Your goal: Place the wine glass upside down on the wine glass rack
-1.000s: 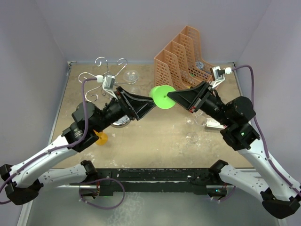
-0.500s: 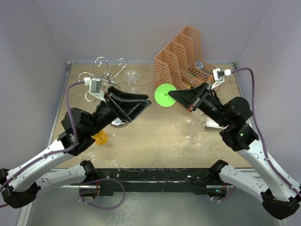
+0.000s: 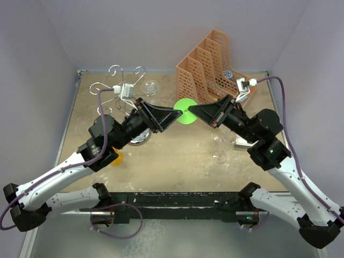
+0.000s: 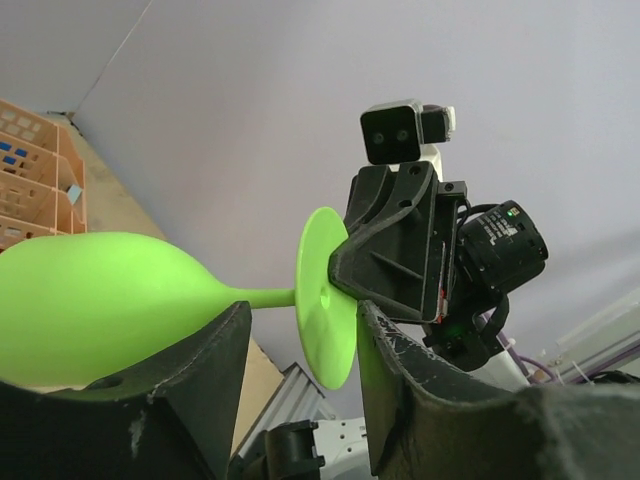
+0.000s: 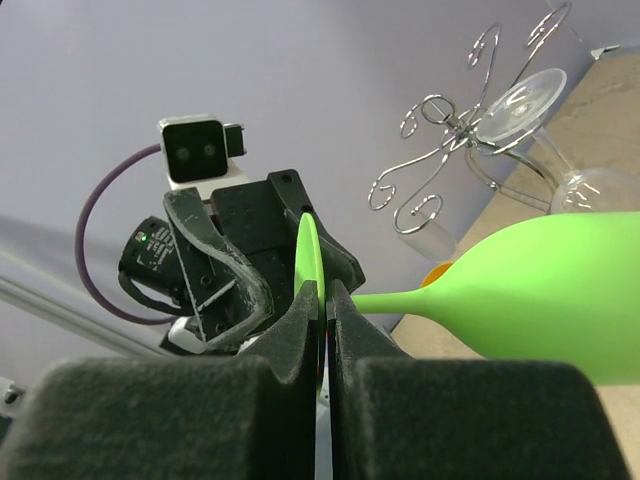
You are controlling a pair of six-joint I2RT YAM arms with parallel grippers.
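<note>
The bright green wine glass [image 3: 186, 112] hangs upside down above the table's middle. My right gripper [image 5: 320, 293] is shut on the rim of its round foot [image 5: 308, 250], with the bowl [image 5: 560, 300] pointing down. My left gripper [image 4: 302, 312] is open, one jaw on each side of the stem and foot [image 4: 325, 300]; the far finger stands close against the foot. From above, both grippers meet at the foot, left [image 3: 174, 114] and right [image 3: 192, 110]. The silver wine glass rack [image 3: 119, 86] stands at the back left, its base partly hidden by my left arm.
A clear glass [image 3: 150, 86] is next to the rack's hooks. The orange mesh file organiser [image 3: 207, 62] fills the back right. Two clear glasses [image 3: 228, 137] [image 3: 219, 157] lie under my right arm. An orange object [image 3: 114, 157] sits under my left arm.
My left gripper swung back toward the rack, then returned to the green foot with its jaws narrower. My right gripper kept its hold and shifted the glass slightly left.
</note>
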